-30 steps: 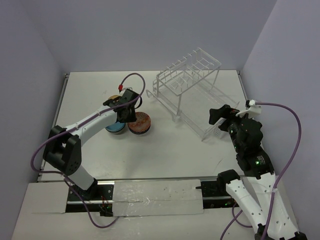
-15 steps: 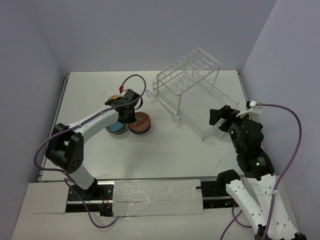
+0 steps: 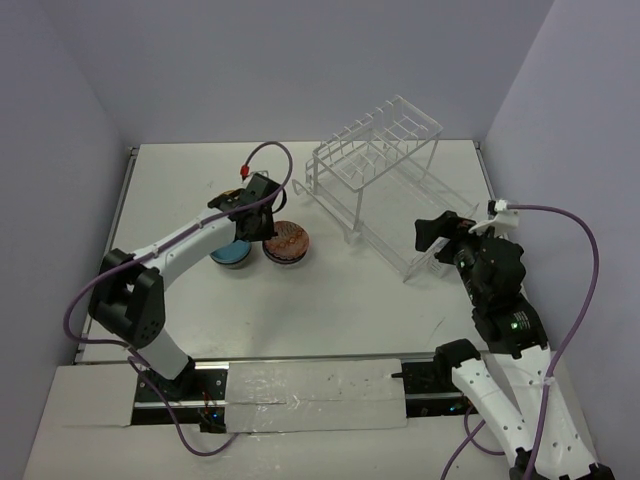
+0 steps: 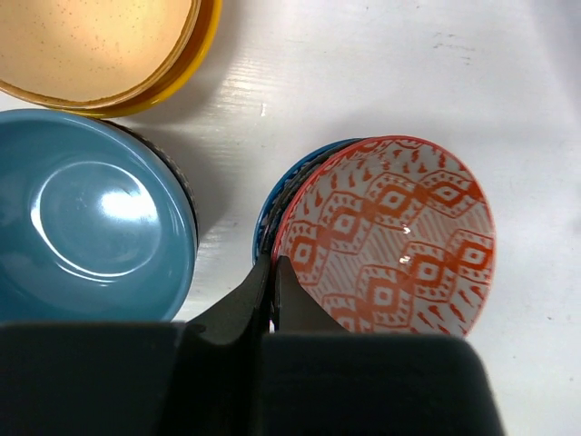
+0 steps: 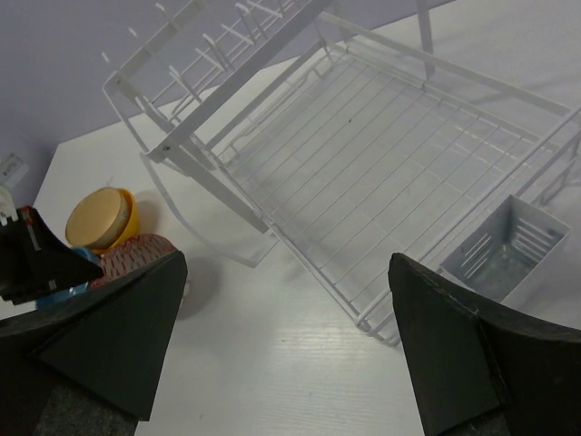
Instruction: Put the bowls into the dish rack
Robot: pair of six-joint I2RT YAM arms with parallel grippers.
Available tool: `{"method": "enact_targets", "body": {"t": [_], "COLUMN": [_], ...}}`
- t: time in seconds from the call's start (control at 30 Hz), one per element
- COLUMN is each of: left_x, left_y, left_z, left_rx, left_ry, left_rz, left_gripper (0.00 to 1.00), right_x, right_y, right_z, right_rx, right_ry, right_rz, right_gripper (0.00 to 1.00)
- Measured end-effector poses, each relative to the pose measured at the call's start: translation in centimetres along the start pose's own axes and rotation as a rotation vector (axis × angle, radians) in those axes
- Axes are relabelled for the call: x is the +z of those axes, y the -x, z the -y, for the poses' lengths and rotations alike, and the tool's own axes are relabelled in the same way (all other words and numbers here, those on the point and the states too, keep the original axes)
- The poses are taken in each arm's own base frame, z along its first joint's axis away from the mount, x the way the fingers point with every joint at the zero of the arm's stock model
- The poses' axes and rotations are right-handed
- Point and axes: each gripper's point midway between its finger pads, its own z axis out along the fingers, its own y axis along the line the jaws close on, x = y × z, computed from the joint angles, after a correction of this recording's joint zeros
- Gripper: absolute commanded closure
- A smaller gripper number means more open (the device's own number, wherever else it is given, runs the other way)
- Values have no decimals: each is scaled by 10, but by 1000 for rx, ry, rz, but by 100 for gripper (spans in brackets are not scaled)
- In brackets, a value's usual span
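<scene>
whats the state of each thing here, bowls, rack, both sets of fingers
left gripper: fingers shut on the red patterned bowl's rim
red patterned bowl: gripped, nested in the dark patterned bowl
plain blue bowl: upright, empty
tan bowl: nested in the yellow bowl
dish rack: upright, no bowls in it
right gripper: open, holding nothing

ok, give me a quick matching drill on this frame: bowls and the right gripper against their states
Things:
1. red-patterned bowl
2. plain blue bowl
3. tan bowl
4. right gripper

States:
a. nested in the yellow bowl
b. open, holding nothing, facing the dish rack
c. rim pinched by the left gripper
d. upright, nothing in it, not gripped

Pairs: 1-c, 2-d, 3-a, 4-b
</scene>
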Motion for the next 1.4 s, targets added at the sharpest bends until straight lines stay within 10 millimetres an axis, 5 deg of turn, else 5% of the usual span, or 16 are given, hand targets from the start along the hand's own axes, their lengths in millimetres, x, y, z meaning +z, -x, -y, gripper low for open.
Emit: {"method": "enact_targets", "body": {"t": [0.43, 0.77, 1.07, 1.4], "left_x": [-24, -51, -98, -139], "left_y": [11, 12, 35, 48], "left_z": [-1, -15, -24, -29], "left_rx": [-19, -60, -100, -93], "left_ry": [-53, -110, -200, -285], "left_rz": [74, 195, 392, 522], "left_gripper": [100, 100, 100, 100], "right_x": [14, 9, 23, 56], "right_y": [-39, -60, -80, -99], "right_z": [-34, -119, -207, -241], "right_rx": [-36, -77, -139, -188], "right_ry": [118, 276, 311, 256], "right_rz": [-178, -285, -385, -434], "right_gripper": [4, 5, 19, 27]}}
